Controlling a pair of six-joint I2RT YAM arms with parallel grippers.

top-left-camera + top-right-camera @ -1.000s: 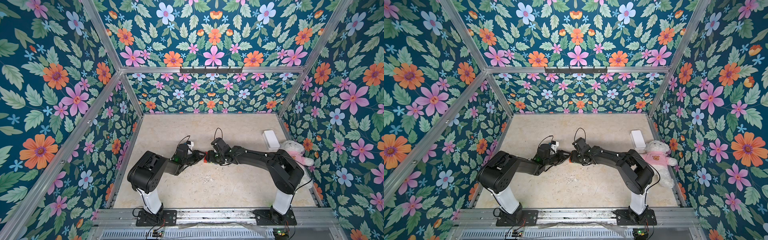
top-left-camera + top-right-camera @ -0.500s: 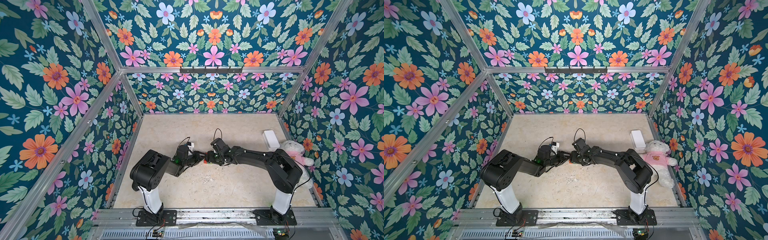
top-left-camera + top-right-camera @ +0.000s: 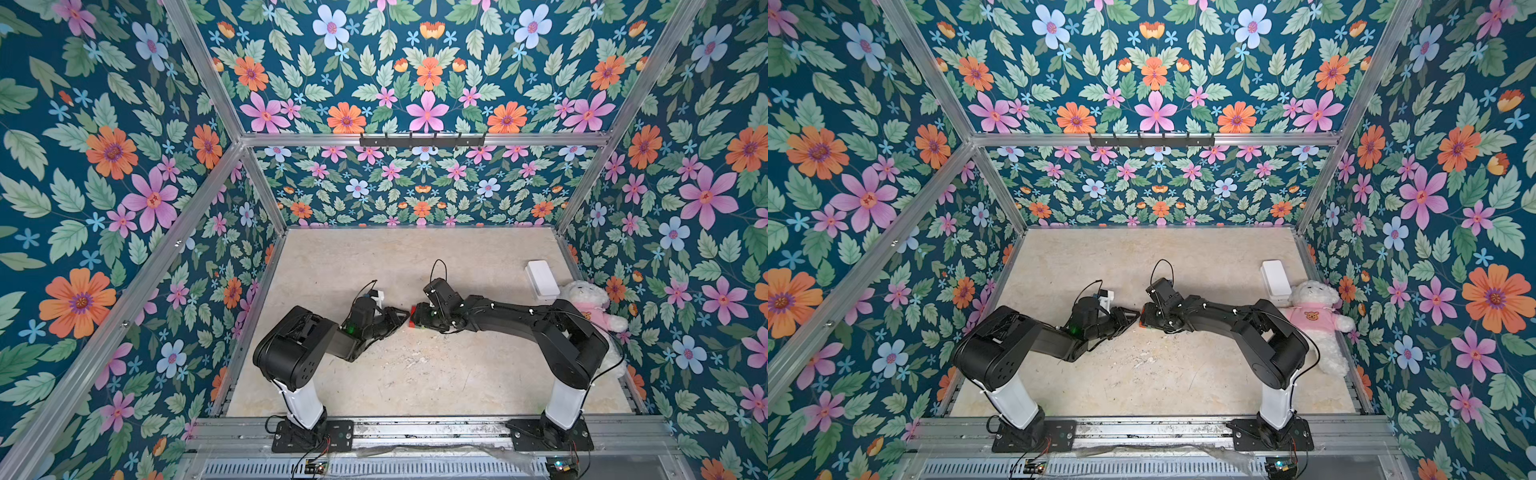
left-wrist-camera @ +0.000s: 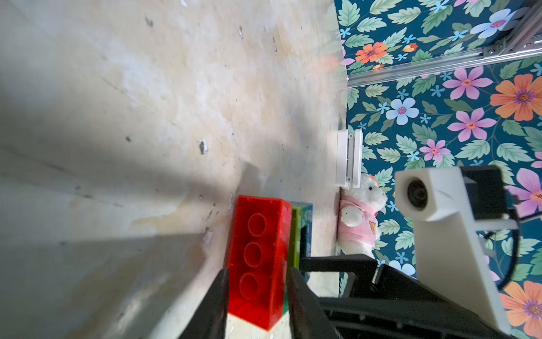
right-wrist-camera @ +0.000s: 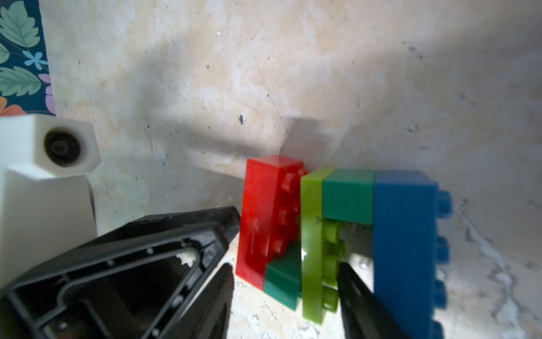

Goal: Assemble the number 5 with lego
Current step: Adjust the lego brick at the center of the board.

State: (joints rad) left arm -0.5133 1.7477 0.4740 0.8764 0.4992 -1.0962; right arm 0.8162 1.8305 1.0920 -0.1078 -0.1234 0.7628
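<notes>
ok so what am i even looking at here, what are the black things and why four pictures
Two black robot arms stand at a beige table inside a flower-papered booth. Both top views look down from two cameras overhead; the other two come from a camera on each arm's wrist, close up. A white box and a plush toy sit by the wall on the robot's right. The left gripper is partly open at a red lego brick. The right gripper seems to clamp the half-built number 5, lime, green and blue layers, with the red brick against the lime.
</notes>
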